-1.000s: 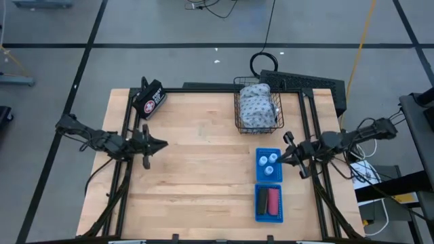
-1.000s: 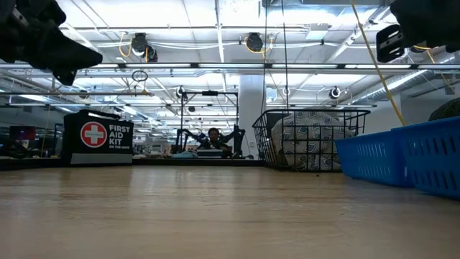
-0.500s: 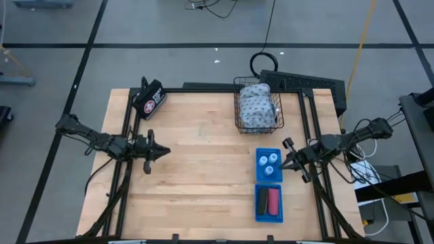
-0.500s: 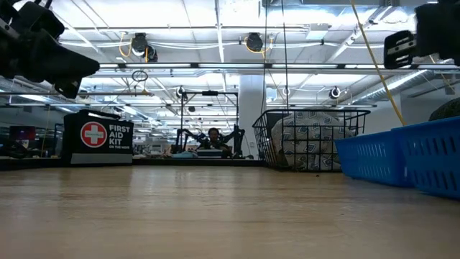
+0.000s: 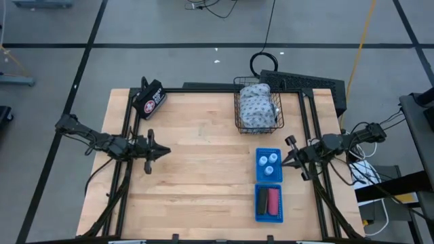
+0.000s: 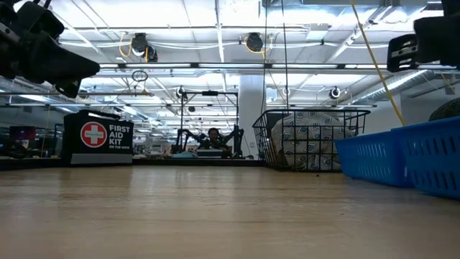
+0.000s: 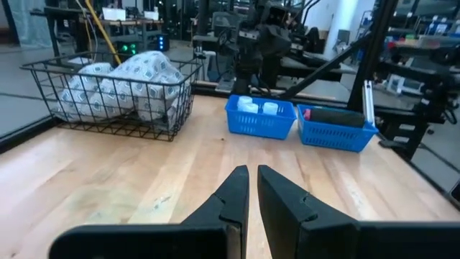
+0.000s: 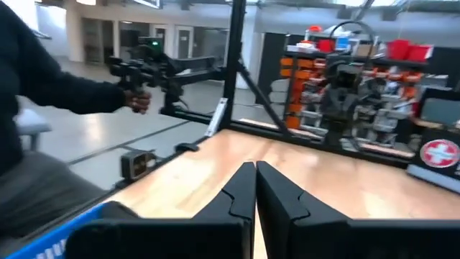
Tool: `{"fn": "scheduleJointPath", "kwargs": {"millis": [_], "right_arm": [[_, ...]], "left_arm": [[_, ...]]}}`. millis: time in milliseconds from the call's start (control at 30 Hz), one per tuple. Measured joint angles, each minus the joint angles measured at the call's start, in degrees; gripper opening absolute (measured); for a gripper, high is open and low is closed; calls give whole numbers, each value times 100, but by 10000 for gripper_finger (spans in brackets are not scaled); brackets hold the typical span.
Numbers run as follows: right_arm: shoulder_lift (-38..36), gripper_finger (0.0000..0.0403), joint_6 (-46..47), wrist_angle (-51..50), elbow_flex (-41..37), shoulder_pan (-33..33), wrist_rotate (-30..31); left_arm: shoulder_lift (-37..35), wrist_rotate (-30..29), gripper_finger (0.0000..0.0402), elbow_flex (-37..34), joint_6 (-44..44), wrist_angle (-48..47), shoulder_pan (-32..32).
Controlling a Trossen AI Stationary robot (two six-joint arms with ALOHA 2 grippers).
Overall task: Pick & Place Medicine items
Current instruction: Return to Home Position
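Both grippers hang shut in the air, touching nothing. My left gripper (image 5: 165,151) is over the table's left part, pointing right. My right gripper (image 5: 285,158) is just right of the blue trays, pointing left. Three white bottles (image 5: 268,165) stand in the farther blue tray (image 5: 258,177). A black piece (image 5: 262,200) and a pink piece (image 5: 273,199) lie in the nearer tray (image 5: 268,218); a brown one does not show. The grey-white patterned pouch (image 5: 257,107) lies in a wire basket (image 5: 239,115). The left wrist view shows the pouch (image 7: 136,79) and the bottles (image 7: 257,107) ahead.
A black first-aid case (image 5: 150,99) stands at the far left corner of the table. The wire basket sits at the far edge, right of centre. Bare wood lies between the arms. A person's dark sleeve (image 8: 43,86) shows beyond the table in the right wrist view.
My left gripper has moved a little toward the near edge. My right gripper has drawn back slightly toward the table's right edge and dipped a little nearer. Both stay shut. No item has moved.
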Motion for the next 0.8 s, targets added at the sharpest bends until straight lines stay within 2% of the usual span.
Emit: {"fn": "scheduleJointPath", "kwargs": {"millis": [167,800], "right_arm": [[55,4,-256,-126,0,-10,292],[52,4,-236,-64,-4,-10,294]], "left_arm": [[76,-5,37,0,75,-8,0],[77,-10,37,-1,-37,41,0]]}}
